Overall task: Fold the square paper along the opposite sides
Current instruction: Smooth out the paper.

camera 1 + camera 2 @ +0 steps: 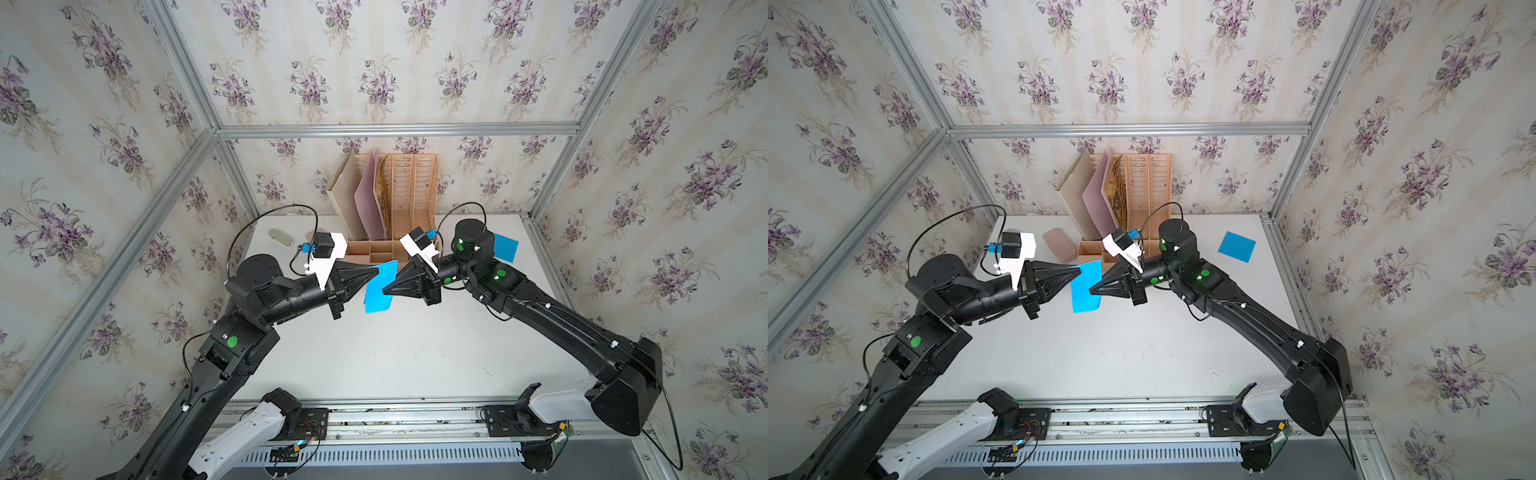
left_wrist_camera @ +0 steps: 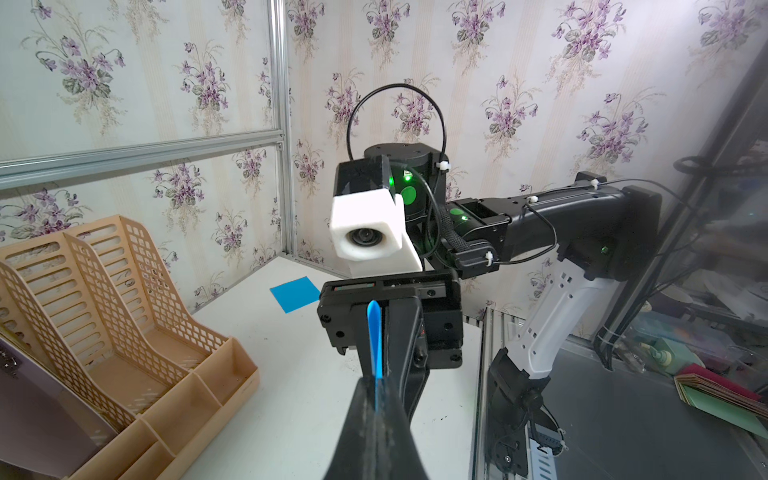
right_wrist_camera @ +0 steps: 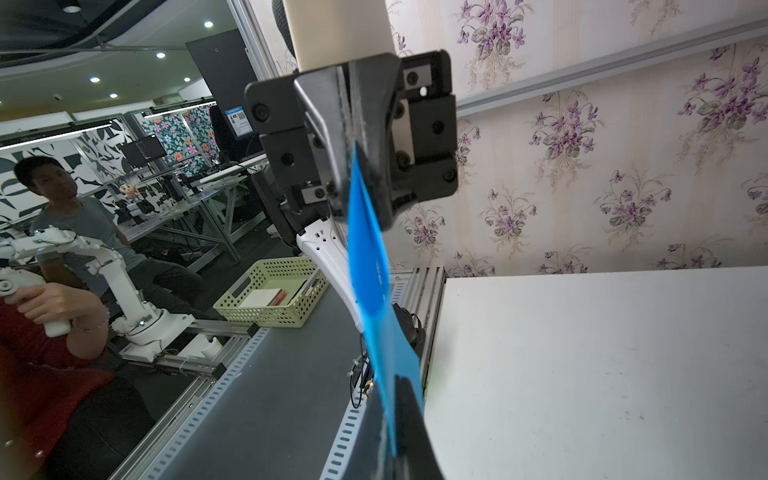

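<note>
While left gripper (image 1: pixel 376 271) and right gripper (image 1: pixel 385 290) clamp blue paper (image 1: pixel 376 302) aloft | white table (image 1: pixel 395 353) (scuffed) | floral walls (image 1: pixel 374 62)

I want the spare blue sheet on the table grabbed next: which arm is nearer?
Right. The right end effector pinches the held blue paper mid-table, on the side toward the spare blue sheet; the left end effector grips the paper's opposite edge, farther off.
</note>
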`<state>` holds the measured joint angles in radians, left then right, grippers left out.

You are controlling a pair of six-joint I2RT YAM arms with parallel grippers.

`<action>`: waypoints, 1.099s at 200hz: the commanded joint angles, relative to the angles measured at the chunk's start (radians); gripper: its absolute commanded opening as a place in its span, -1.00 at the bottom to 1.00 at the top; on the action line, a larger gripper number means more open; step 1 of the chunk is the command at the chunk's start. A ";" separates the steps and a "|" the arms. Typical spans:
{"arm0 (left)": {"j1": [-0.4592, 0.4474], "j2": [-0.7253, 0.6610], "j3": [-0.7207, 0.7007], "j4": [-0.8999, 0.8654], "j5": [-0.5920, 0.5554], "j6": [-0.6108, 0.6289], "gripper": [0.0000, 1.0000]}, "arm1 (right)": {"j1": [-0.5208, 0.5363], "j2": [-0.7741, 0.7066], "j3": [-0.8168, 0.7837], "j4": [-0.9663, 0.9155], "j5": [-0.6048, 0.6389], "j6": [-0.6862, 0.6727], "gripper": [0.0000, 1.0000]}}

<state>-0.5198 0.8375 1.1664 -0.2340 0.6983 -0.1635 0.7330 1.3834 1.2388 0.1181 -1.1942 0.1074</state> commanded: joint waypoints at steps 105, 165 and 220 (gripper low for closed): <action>0.000 0.001 0.024 0.043 -0.015 0.005 -1.00 | 0.003 -0.017 -0.051 0.063 -0.015 0.028 -0.80; 0.000 0.003 0.026 0.041 -0.017 0.007 -1.00 | 0.006 -0.018 -0.077 0.080 -0.011 0.037 -0.68; 0.000 0.004 0.031 0.039 -0.019 0.012 -1.00 | 0.011 -0.027 -0.099 0.089 -0.005 0.036 -1.00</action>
<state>-0.5194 0.8440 1.1873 -0.2375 0.6827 -0.1604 0.7403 1.3670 1.1431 0.1898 -1.1969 0.1486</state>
